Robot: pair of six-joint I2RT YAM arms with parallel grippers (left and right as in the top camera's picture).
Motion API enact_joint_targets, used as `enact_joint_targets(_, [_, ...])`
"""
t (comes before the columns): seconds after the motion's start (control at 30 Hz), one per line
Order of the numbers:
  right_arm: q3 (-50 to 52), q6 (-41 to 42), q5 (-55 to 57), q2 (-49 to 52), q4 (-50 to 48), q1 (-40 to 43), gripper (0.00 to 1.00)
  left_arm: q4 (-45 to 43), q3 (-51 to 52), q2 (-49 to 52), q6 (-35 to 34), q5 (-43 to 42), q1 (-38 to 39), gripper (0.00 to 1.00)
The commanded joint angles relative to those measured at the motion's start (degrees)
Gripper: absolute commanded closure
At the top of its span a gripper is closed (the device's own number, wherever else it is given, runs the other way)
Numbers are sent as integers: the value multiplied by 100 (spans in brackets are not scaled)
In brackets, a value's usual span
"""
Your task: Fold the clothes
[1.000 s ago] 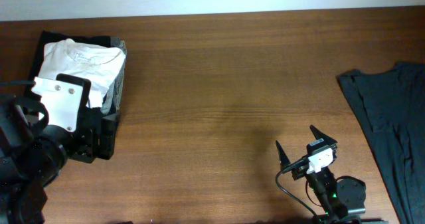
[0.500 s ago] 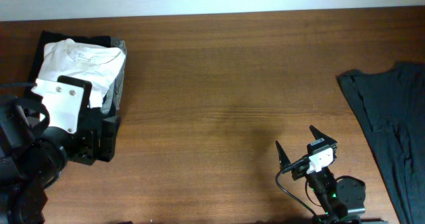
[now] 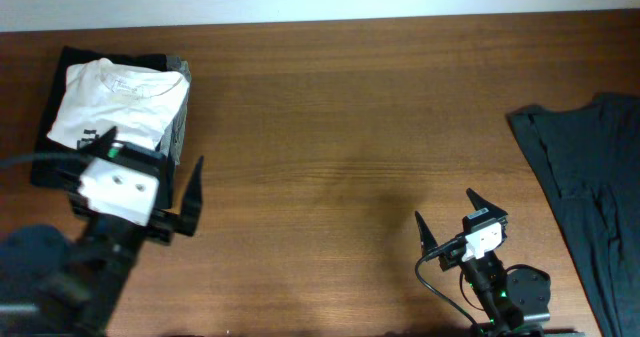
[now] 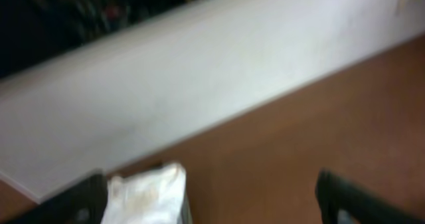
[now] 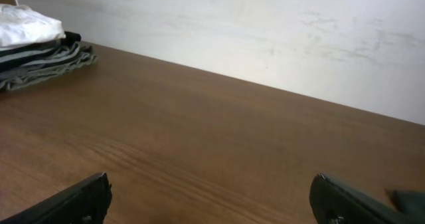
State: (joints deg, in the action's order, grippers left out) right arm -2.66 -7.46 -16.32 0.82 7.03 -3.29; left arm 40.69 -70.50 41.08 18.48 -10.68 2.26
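A folded white T-shirt (image 3: 120,97) lies on top of a stack of folded dark garments (image 3: 178,127) at the table's far left; the stack also shows in the right wrist view (image 5: 40,54) and the white shirt, blurred, in the left wrist view (image 4: 146,194). A dark grey garment (image 3: 590,187) lies spread at the right edge. My left gripper (image 3: 150,182) is open and empty, just in front of the stack. My right gripper (image 3: 447,214) is open and empty, over bare wood near the front edge.
The brown wooden table (image 3: 350,127) runs to a white wall (image 5: 265,31) at the back. The right arm's base (image 3: 510,292) sits at the front edge.
My left gripper has risen slightly and turned, and it is blurred in motion. The right arm has not moved.
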Motion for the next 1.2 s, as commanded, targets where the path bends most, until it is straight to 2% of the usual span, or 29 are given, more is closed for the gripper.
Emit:
enact_joint_targets(0.0, [66, 50, 50, -50, -20, 37, 1, -804, 1692, -844, 44, 299, 146, 1])
enact_joint_targets(0.1, [66, 50, 50, -50, -20, 37, 1, -1174, 2942, -1797, 24, 302, 282, 1])
enact_joint_targets(0.23, [66, 50, 50, -50, -20, 37, 1, -1185, 4194, -3206, 24, 280, 450, 1])
enact_joint_targets(0.4, [66, 50, 50, -50, -20, 37, 1, -1801, 5539, -3956, 24, 256, 450, 1])
enact_joint_targets(0.53, [66, 50, 50, -50, -20, 37, 1, -3126, 6758, -4079, 7, 240, 472, 1])
enact_joint_targets(0.63, [66, 50, 50, -50, -20, 37, 1, -3405, 6865, -4081, 7, 291, 472, 1])
enact_joint_targets(1.17, [66, 50, 50, -50, -20, 37, 1, -3401, 6865, -4079, 7, 289, 472, 1])
